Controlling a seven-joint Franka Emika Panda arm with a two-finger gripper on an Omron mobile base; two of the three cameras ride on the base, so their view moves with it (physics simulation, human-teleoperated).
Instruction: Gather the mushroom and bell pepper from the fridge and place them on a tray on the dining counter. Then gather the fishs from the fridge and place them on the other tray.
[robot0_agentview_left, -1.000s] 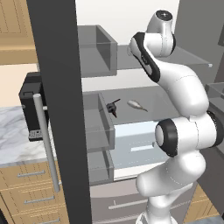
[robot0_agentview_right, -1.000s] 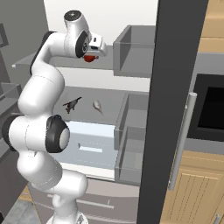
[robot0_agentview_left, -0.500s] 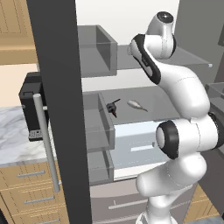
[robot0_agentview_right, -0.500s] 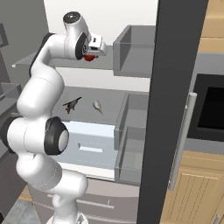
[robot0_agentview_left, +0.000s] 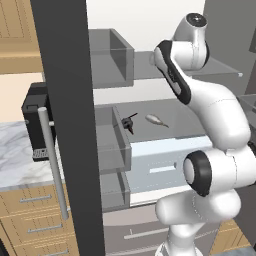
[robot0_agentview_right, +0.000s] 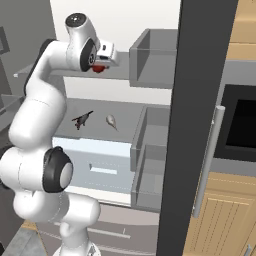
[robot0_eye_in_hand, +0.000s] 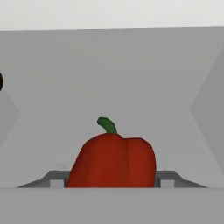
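Note:
The red bell pepper (robot0_eye_in_hand: 111, 159) with a green stem is held over the fridge's upper shelf (robot0_agentview_right: 60, 74). My gripper (robot0_eye_in_hand: 111, 181) is shut on the pepper, with a finger tip pressed to each side low down. From the right base view the gripper (robot0_agentview_right: 102, 64) reaches in over that shelf with the red pepper (robot0_agentview_right: 100, 68) at its tip. A tiny dark brown lump, the mushroom (robot0_eye_in_hand: 1, 82) by its look, is cut off by the hand view's left edge. A silvery fish (robot0_agentview_left: 156, 120) (robot0_agentview_right: 111, 120) lies on the shelf below. The trays and dining counter are out of view.
A darker slim thing (robot0_agentview_left: 129, 122) (robot0_agentview_right: 82, 119) lies beside the fish. The open fridge doors (robot0_agentview_left: 65, 100) (robot0_agentview_right: 200, 100) stand close on both sides with grey door bins (robot0_agentview_left: 112, 57) (robot0_agentview_right: 150, 57). A white drawer (robot0_agentview_left: 160, 162) sits under the lower shelf.

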